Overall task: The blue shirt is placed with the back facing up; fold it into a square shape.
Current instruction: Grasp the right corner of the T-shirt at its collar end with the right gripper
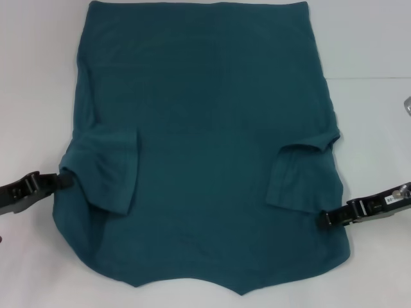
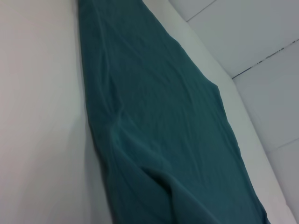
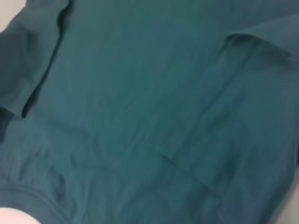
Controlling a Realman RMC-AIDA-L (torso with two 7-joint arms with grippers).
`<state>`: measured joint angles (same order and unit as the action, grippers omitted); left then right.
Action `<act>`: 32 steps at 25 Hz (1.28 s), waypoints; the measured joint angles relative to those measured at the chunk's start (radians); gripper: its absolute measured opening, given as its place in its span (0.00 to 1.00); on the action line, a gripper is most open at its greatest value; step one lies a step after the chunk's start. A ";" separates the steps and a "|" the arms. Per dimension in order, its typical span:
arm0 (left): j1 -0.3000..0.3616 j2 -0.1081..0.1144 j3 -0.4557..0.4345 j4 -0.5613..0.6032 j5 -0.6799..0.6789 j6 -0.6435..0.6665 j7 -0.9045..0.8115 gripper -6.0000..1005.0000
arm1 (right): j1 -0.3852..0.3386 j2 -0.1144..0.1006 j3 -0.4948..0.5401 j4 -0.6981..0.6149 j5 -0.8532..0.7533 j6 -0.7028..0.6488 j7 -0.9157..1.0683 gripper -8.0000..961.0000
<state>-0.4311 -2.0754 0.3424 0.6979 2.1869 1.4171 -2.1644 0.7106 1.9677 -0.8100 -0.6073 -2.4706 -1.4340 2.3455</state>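
The shirt (image 1: 212, 147) is lying flat on the table (image 1: 372, 45), long way front to back. The left gripper (image 1: 64, 181) is pinching its left edge and the right gripper (image 1: 325, 220) is part open at its right edge, shirt between them.

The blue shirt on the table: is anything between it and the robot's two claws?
Nothing visible is. The blue shirt lies flat on the white table with both sleeves folded inward. The left gripper is right at its left edge and the right gripper at its right edge, with nothing else between them.
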 joint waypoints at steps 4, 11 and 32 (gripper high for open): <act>0.000 0.000 0.000 0.000 -0.008 0.000 0.000 0.03 | 0.003 0.001 0.001 -0.003 0.005 -0.016 -0.004 0.47; 0.000 0.000 0.000 0.000 -0.012 0.000 0.002 0.03 | 0.003 0.001 -0.009 -0.003 0.002 -0.032 -0.023 0.45; 0.009 0.014 0.003 0.027 -0.012 0.110 0.004 0.03 | -0.029 -0.024 0.046 -0.058 0.009 -0.156 -0.027 0.04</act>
<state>-0.4225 -2.0615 0.3453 0.7247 2.1749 1.5267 -2.1602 0.6811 1.9442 -0.7643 -0.6655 -2.4615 -1.5900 2.3187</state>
